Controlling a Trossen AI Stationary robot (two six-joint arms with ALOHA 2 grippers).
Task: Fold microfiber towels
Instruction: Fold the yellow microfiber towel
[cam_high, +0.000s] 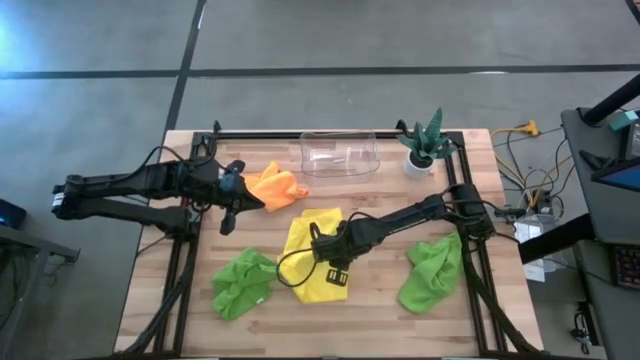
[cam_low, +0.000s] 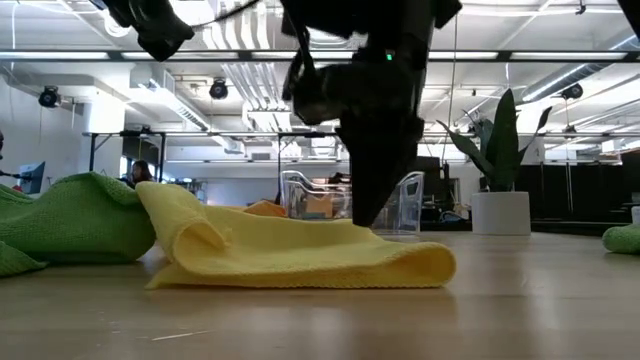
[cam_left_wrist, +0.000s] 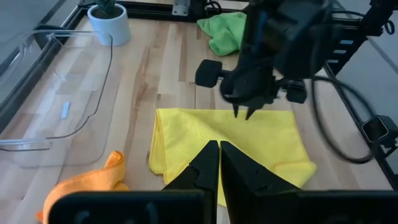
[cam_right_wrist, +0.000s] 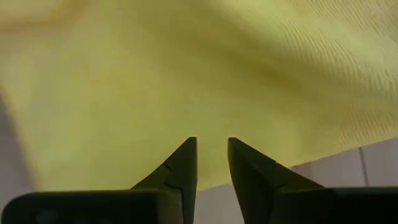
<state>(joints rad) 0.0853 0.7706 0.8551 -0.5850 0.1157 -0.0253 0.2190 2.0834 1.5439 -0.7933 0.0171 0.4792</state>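
Here, right jaws: the right gripper (cam_right_wrist: 211, 163) stands with a narrow gap between its tips, nothing pinched in that gap, poised directly over the yellow towel (cam_high: 318, 253).
Contact: in the low view the right gripper (cam_low: 378, 205) seems to reach the cloth's top surface, though actual touch cannot be told.
Left jaws: the left gripper (cam_left_wrist: 219, 163) is pressed fully together, holding nothing, at the worktop's left side near the orange towel (cam_high: 274, 186).
Yellow towel: mid-worktop, folded over on itself; the low view shows a doubled layer with a raised hump at one end (cam_low: 290, 250).
Orange towel: crumpled, toward the far edge, just beside the clear plastic bin (cam_high: 339, 153).
Lime green towels: one bunched at the near left (cam_high: 244, 281), close to the yellow towel's corner; the other bunched at the right (cam_high: 432, 270), well apart from it.
Plant: a spiky green plant in a white pot (cam_high: 423, 150) at the far right corner.
Worktop: pale wood planks (cam_high: 370, 300), framed by black rails.
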